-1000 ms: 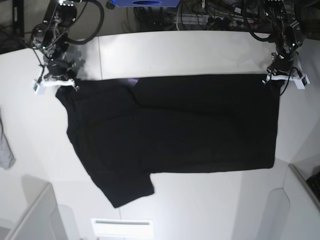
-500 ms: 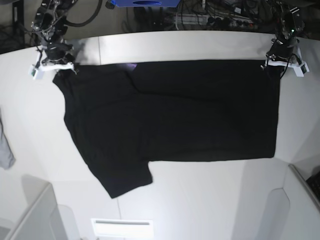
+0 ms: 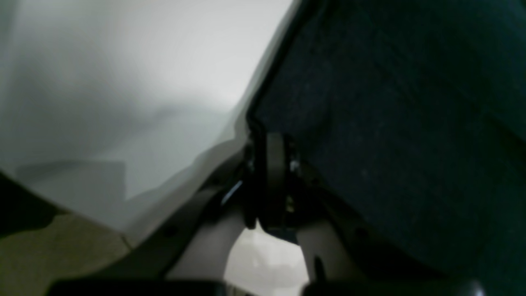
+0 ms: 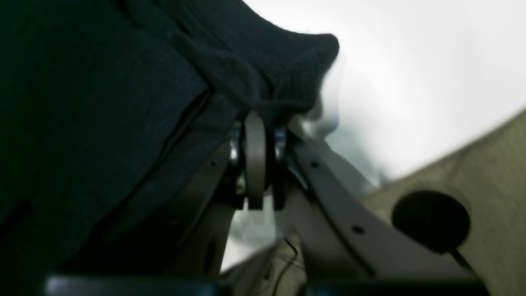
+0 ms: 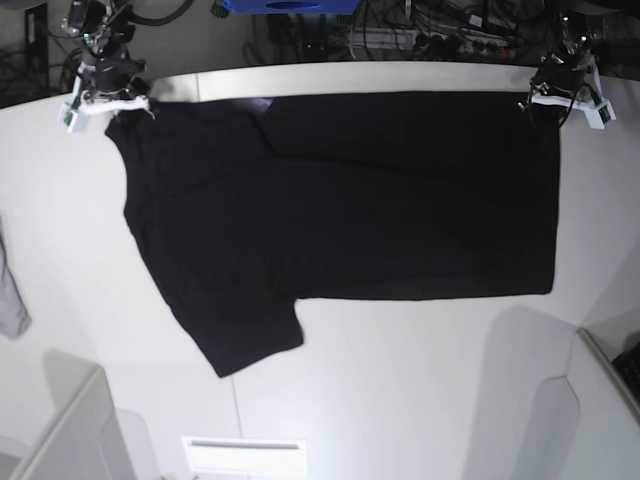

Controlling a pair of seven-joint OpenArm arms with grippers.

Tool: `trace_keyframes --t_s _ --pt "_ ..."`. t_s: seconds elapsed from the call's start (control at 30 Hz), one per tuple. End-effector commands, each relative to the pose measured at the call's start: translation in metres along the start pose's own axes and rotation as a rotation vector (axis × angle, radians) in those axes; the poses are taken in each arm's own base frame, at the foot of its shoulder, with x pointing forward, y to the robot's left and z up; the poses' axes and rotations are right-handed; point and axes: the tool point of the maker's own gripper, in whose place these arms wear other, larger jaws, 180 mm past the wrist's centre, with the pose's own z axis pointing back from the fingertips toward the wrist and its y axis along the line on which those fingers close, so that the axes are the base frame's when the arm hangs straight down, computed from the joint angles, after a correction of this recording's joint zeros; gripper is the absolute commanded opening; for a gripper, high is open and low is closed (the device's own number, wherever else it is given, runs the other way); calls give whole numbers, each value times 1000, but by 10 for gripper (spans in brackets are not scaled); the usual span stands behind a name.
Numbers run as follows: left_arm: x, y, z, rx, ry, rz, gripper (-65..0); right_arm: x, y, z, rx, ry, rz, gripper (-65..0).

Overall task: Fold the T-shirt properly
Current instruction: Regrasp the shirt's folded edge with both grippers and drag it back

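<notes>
The black T-shirt [image 5: 340, 200] lies spread across the white table, one sleeve pointing toward the near left, a bit of purple print showing at its far edge. My right gripper [image 5: 112, 103] is shut on the shirt's far left corner; in the right wrist view its jaws [image 4: 257, 123] pinch a bunched fold of black cloth [image 4: 263, 70]. My left gripper [image 5: 553, 100] is shut on the far right corner; the left wrist view shows its closed fingers [image 3: 271, 164] at the hem edge of the shirt [image 3: 390, 123].
A grey cloth scrap [image 5: 10, 290] lies at the table's left edge. Cables and a blue box [image 5: 290, 6] sit behind the table's far edge. A white slotted panel [image 5: 243, 455] is at the near edge, with grey bins at both near corners.
Both grippers have pulled the shirt's far edge away toward the back of the table, and the whole shirt has slid that way and drawn flatter.
</notes>
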Motion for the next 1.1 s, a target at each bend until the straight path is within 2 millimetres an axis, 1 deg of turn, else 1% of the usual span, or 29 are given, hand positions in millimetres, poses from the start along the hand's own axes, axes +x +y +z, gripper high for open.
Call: trace_keyframes --t_s 0.0,0.2,0.37,0.63,0.83,0.87,0.9,0.97,1.0,1.03,1.07 --pt "9 0 4 -6 -30 -17 -650 6 0 4 4 -28 7 -650" --pt "1 6 7 7 -10 -23 -650 -3 -8 10 -14 -5 12 -650" --pt "-3 10 10 16 0 -27 -650 1 -6 19 -9 -19 29 -650" --pt "12 30 15 66 -38 -11 -650 1 -6 19 -10 -19 27 -650" --pt "12 30 16 67 -37 -11 -650 0 -7 19 -13 -17 26 -650" --pt "12 30 16 66 -37 -9 -650 0 -7 19 -13 -17 26 -582" --pt "12 30 16 66 -37 -9 -635 0 -7 19 -13 -17 26 -506" --pt "12 30 16 66 -38 -6 -520 -2 -8 20 -17 -11 26 -362" --pt "13 30 16 65 -40 -4 -461 -4 -9 21 -20 -8 27 -305" --pt "13 30 16 65 -40 -4 -402 -3 -9 23 -19 -13 29 -272" --pt "14 28 16 61 -44 -6 -342 -2 -8 24 -18 -16 32 -267"
